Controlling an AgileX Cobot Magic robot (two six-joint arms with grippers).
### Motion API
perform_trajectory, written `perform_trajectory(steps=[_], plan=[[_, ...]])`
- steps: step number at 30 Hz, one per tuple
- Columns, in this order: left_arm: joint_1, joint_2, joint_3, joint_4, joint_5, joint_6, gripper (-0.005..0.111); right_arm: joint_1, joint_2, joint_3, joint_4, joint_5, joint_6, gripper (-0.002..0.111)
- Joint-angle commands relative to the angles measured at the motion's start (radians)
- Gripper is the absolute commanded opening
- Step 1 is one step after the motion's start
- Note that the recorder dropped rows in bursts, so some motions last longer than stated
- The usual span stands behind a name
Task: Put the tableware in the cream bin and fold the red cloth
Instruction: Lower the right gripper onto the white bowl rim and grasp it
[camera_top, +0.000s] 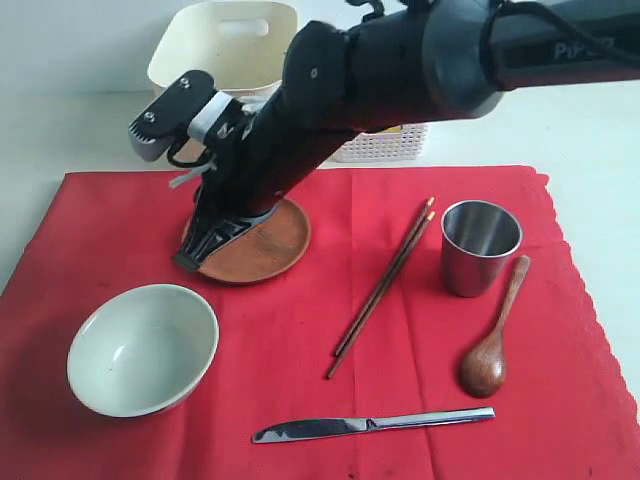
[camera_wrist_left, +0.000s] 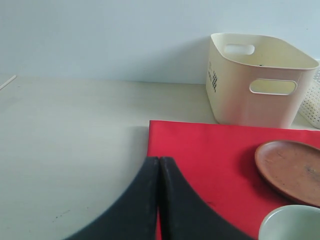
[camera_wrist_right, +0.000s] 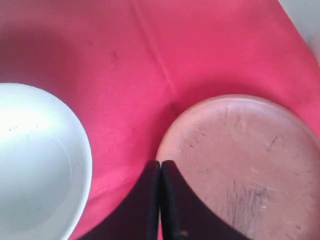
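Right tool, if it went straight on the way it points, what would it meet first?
Probably the rim of the brown plate: the shut right tool points down at its edge. It might instead touch the red cloth beside it; depth is unclear.

- Cloth lies on tabletop; bin stands behind it, basket right of bin
- On cloth: plate at left rear, bowl before it, chopsticks in centre, cup to their right, spoon before cup
- Knife lies crosswise at front
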Motion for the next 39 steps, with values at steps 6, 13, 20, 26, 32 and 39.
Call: perform_trajectory(steps=[6, 13, 20, 26, 32, 39], plan=[[0.004, -0.007, -0.001, -0.009, -0.005, 0.003, 0.002, 0.019, 0.019, 0.003, -0.031, -0.065, 0.033, 0.039], [0.004, -0.007, -0.001, -0.009, -0.005, 0.003, 0.002, 0.041, 0.048, 0.001, -0.016, -0.049, 0.03, 0.071], [0.004, -0.007, -0.001, -0.009, -0.005, 0.003, 0.002, 0.071, 0.069, 0.001, 0.01, -0.044, 0.028, 0.072], [0.004, -0.007, -0.001, -0.009, -0.005, 0.003, 0.002, 0.083, 0.095, 0.001, 0.003, -0.031, 0.019, 0.072], [0.004, -0.007, -0.001, -0.009, -0.005, 0.003, 0.002, 0.089, 0.128, 0.001, 0.019, -0.044, -0.029, 0.059], [0.004, -0.007, -0.001, -0.009, -0.005, 0.003, 0.002, 0.089, 0.147, 0.001, 0.037, -0.065, -0.048, 0.012]])
